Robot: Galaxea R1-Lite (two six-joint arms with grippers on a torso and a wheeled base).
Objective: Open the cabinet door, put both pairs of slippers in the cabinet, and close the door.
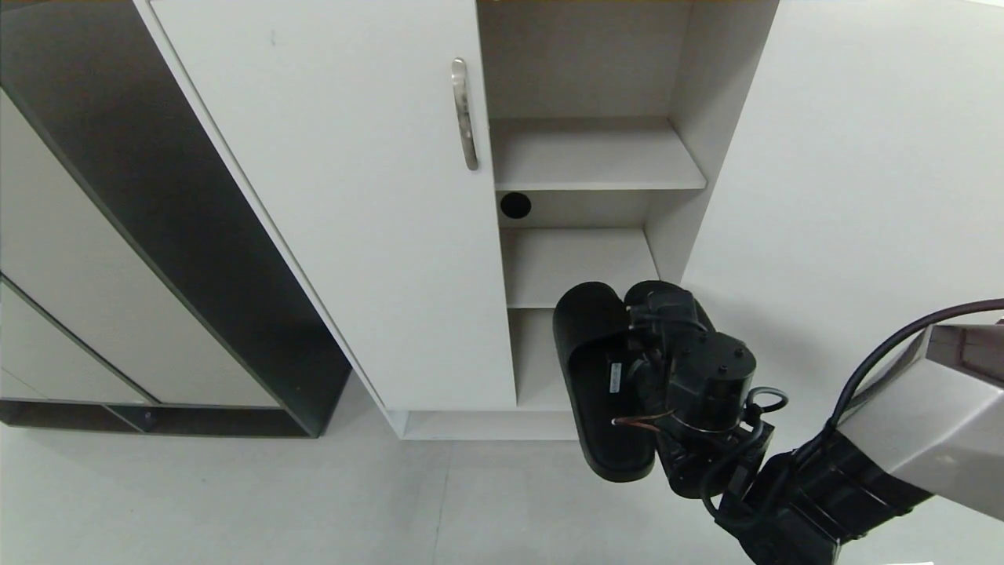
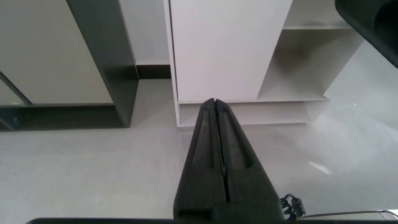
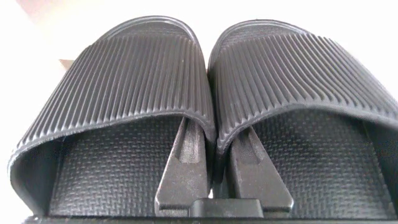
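Observation:
A pair of black ribbed slippers (image 1: pixel 600 369) hangs side by side in front of the white cabinet's (image 1: pixel 329 196) open right half, toes toward the lower shelves (image 1: pixel 576 263). My right gripper (image 1: pixel 639 345) holds them. In the right wrist view one finger sits inside each slipper (image 3: pixel 143 93), and the gripper (image 3: pixel 217 168) pinches their inner walls together. The cabinet's left door stays closed, with a metal handle (image 1: pixel 464 114). A white panel (image 1: pixel 847 180), seemingly the open door, stands to the right. My left gripper (image 2: pixel 214 106) hangs shut and empty above the floor before the cabinet base.
A dark-framed unit (image 1: pixel 196 235) with closed pale panels stands left of the cabinet. An upper shelf (image 1: pixel 596 157) and a round hole (image 1: pixel 515 205) in the back wall show inside the opening. Pale floor (image 1: pixel 314 502) spreads in front.

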